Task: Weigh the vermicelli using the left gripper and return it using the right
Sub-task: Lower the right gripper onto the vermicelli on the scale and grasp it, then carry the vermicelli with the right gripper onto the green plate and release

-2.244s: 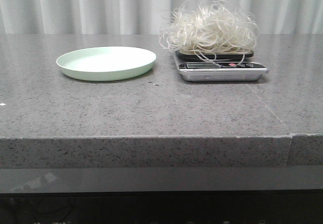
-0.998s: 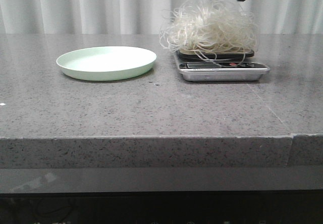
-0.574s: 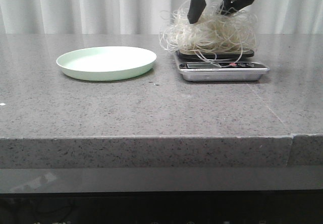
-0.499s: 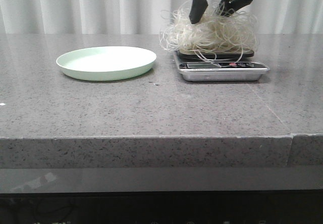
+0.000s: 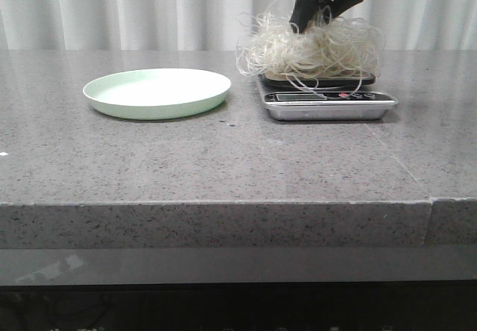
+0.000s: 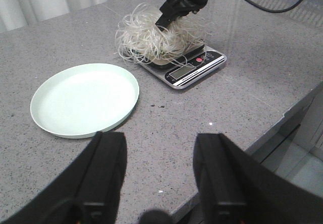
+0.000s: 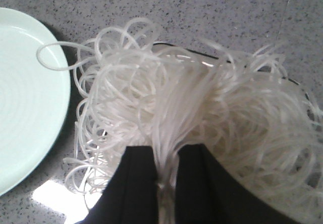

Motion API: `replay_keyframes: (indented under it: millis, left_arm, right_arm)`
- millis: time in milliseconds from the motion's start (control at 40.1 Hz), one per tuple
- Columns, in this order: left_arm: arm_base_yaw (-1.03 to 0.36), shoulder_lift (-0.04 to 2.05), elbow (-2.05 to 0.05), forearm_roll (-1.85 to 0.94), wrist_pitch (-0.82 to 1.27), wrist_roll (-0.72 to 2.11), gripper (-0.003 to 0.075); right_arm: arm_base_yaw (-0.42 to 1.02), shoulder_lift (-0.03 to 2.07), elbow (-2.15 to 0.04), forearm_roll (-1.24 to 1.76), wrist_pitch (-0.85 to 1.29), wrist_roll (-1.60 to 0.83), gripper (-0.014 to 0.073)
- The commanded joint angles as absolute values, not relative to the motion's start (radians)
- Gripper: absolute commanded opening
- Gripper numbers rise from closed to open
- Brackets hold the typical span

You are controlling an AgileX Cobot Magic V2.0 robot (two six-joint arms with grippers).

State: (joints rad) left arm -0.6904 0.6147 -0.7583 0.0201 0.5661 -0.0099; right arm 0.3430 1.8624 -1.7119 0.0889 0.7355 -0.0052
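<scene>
now one right gripper [image 7: 164,183] pinches one vermicelli [image 5: 311,48] clump on one scale [image 5: 328,101] beside one plate [image 5: 156,92]; left gripper [image 6: 159,171] spread.

The grey stone table [image 5: 223,167] carries a green plate [image 5: 156,92] and a scale [image 5: 328,103].

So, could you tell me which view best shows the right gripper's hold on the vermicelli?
The right wrist view: the right gripper pinches a bundle of vermicelli strands. The front and left wrist views show only its fingers sunk in the pile.
</scene>
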Motion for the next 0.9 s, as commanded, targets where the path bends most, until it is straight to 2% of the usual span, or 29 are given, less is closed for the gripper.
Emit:
replay_keyframes:
  millis: [0, 249, 474, 873]
  left_arm:
    - [-0.696, 0.614, -0.782, 0.016, 0.490, -0.016, 0.0409]
    - [-0.696, 0.614, -0.782, 0.016, 0.490, -0.016, 0.0409]
    - [-0.696, 0.614, -0.782, 0.016, 0.490, -0.016, 0.0409]
    - [-0.696, 0.614, -0.782, 0.016, 0.490, -0.016, 0.0409]
  right_arm:
    - [0.348, 1.771, -1.777, 0.081, 0.710, -0.015, 0.0164]
    - [0.403, 1.758, -1.948, 0.082, 0.744, -0.015, 0.0164]
    - [0.507, 1.775, -2.050, 0.082, 0.686, -0.015, 0.0164]
    - [0.635, 1.974, -2.191, 0.088, 0.691, -0.015, 0.0164]
